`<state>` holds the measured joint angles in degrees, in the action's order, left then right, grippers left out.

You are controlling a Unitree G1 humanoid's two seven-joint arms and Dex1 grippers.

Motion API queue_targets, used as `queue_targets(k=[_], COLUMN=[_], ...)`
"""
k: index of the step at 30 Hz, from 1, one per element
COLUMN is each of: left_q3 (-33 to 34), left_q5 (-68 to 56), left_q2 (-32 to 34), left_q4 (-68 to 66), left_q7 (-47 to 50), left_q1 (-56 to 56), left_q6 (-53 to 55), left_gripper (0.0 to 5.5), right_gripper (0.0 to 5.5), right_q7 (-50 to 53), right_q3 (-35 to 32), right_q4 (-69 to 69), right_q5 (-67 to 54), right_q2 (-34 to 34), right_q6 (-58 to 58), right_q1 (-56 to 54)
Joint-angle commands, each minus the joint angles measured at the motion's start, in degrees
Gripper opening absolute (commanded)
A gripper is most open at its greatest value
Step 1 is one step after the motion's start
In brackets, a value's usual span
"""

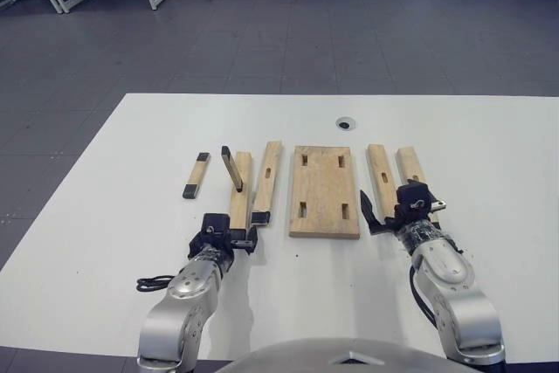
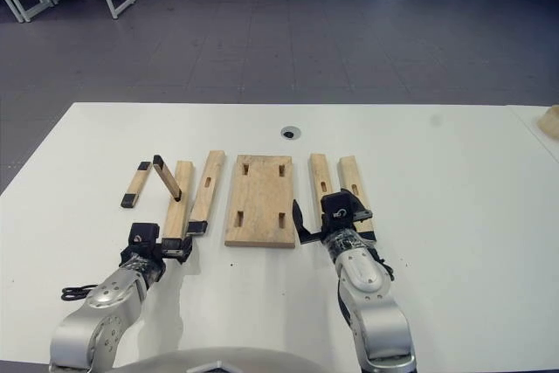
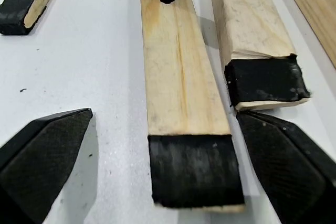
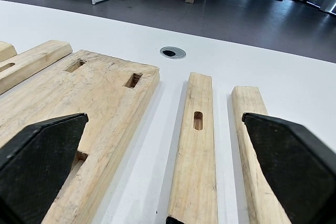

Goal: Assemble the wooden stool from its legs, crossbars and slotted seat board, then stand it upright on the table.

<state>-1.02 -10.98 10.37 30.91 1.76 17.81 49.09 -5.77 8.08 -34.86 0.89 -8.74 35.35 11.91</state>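
The slotted seat board [image 1: 325, 191] lies flat at the table's middle. Left of it lie two legs: one [image 1: 240, 194] has a dark-tipped crossbar [image 1: 231, 169] standing tilted in its slot, the other [image 1: 267, 183] lies bare. A short loose crossbar [image 1: 196, 175] lies farther left. Two more legs [image 1: 380, 179] [image 1: 410, 170] lie to the right of the board. My left gripper [image 3: 165, 124] is open, its fingers [image 3: 42, 156] on either side of the black near end of the leg [image 3: 181, 87] that holds the crossbar. My right gripper [image 4: 165, 119] is open over the near end of the slotted right leg [image 4: 195, 145], beside the seat board [image 4: 79, 103].
A round cable hole [image 1: 347, 123] sits in the white table [image 1: 489, 155] behind the board. A black cable loop [image 1: 153, 283] lies by my left arm. Bare tabletop stretches to both sides. Metal frames stand on the floor far behind.
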Motion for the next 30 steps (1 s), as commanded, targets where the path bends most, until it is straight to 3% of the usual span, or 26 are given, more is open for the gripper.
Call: queue_targets(k=[1, 14, 19, 23, 26, 28, 30], left_q3=[1.0, 1.0, 5.1, 11.7, 16.4, 19.9, 21.2], left_q5=[0.9, -0.1, -1.1, -3.9, -11.6, -23.9, -34.2], left_q2=[-0.9, -2.3, -3.0, -0.5, 0.8, -1.8, -3.6], left_q4=[-4.7, -4.1, -2.4, 1.8, -1.1, -5.1, -8.1], left_q7=[0.0, -2.6, -2.3, -2.3, -5.9, -10.6, -14.5], left_q1=[0.7, 1.8, -4.0, -21.4, -34.0, -39.8, -42.6], left_q6=[0.6, -2.8, -6.2, -8.1, -5.9, -2.6, 0.6], left_gripper=[4.42, 2.17, 2.05, 2.04, 2.04, 2.04, 2.04], right_gripper=[5.5, 5.5, 5.5, 5.5, 5.5, 5.5, 5.5], right_q7=[0.1, 0.2, -0.1, -2.0, -7.8, -10.6, -11.8], right_q3=[0.1, -4.6, -10.3, -17.8, -25.8, -34.5, -38.0], right_q4=[0.1, 0.2, 3.0, 8.5, 12.8, 16.2, 20.8], right_q5=[0.2, -0.9, -2.9, -8.8, -24.2, -47.0, -65.2], right_q2=[0.3, -0.1, -0.9, -1.8, 0.6, 4.1, 4.1], right_q6=[0.6, 4.1, 5.9, 8.6, 13.8, 23.1, 28.5], right_q1=[-0.9, -7.2, -13.7, -23.6, -31.3, -37.9, -43.2])
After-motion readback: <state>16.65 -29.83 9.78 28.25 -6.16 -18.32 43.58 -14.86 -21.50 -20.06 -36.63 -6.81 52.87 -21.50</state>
